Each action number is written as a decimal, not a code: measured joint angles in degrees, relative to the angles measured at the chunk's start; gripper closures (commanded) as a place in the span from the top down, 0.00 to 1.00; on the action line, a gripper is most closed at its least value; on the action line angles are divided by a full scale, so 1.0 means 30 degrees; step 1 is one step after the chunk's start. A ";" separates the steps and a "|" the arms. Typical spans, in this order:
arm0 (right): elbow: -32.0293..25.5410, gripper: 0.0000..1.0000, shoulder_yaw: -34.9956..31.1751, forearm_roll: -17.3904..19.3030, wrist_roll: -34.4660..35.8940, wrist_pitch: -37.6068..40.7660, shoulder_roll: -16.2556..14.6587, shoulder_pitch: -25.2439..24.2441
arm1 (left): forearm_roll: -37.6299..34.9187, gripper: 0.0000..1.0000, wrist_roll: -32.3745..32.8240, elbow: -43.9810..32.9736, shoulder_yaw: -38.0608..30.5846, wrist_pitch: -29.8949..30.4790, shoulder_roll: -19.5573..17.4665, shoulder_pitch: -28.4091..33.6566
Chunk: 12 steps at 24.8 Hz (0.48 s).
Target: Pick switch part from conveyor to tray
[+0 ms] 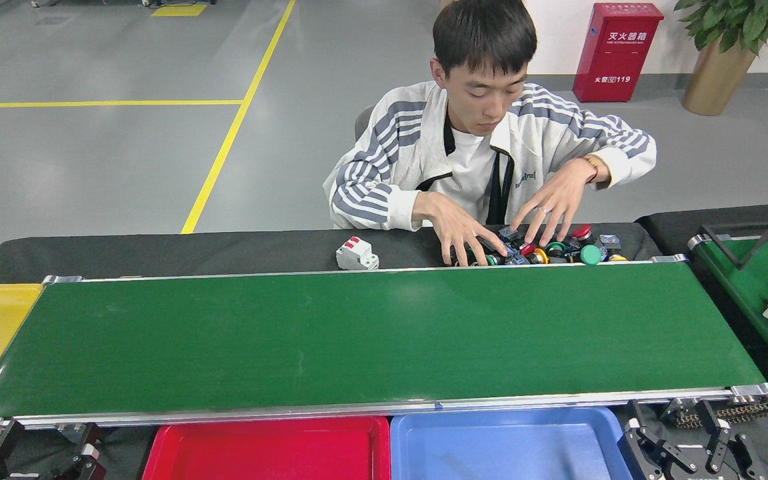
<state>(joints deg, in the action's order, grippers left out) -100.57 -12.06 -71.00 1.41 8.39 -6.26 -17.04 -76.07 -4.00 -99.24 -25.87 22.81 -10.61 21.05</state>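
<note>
Head view: both my grippers cropped at bottom edge, left (34,460) and right (687,453), fingers look spread, holding nothing. Person's hands (457,227) half-hide the switch pile (551,250) behind the conveyor (371,333).

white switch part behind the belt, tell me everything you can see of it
The small white blocky plastic switch part has a red lever on top. It stands alone on the black cloth-covered table, just beyond the far silver rail of the long green conveyor belt, left of the person's hand. Nothing grips it.

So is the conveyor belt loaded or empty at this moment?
Empty: the conveyor shows bare green belt end to end; the switch parts lie behind it under a person's hands.
</note>
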 measured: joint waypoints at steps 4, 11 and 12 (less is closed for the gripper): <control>0.0016 1.00 0.0000 0.0000 0.0029 -0.0003 0.0000 0.0011 | 0.0000 1.00 0.0026 0.0276 -0.0001 0.0025 0.0039 0.0072; 0.0087 1.00 0.0000 0.0027 -0.0113 0.0012 0.0000 0.0236 | 0.0030 1.00 -0.0127 0.0430 -0.0019 0.0036 0.0281 0.0074; 0.0126 1.00 0.0000 0.0029 -0.0118 0.0012 0.0000 0.0258 | 0.0034 1.00 -0.0140 0.0429 -0.0023 0.0028 0.0282 0.0074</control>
<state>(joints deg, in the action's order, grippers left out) -100.19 -12.06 -70.92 1.06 8.43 -6.26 -16.27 -75.97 -4.42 -97.95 -25.94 22.89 -9.77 21.27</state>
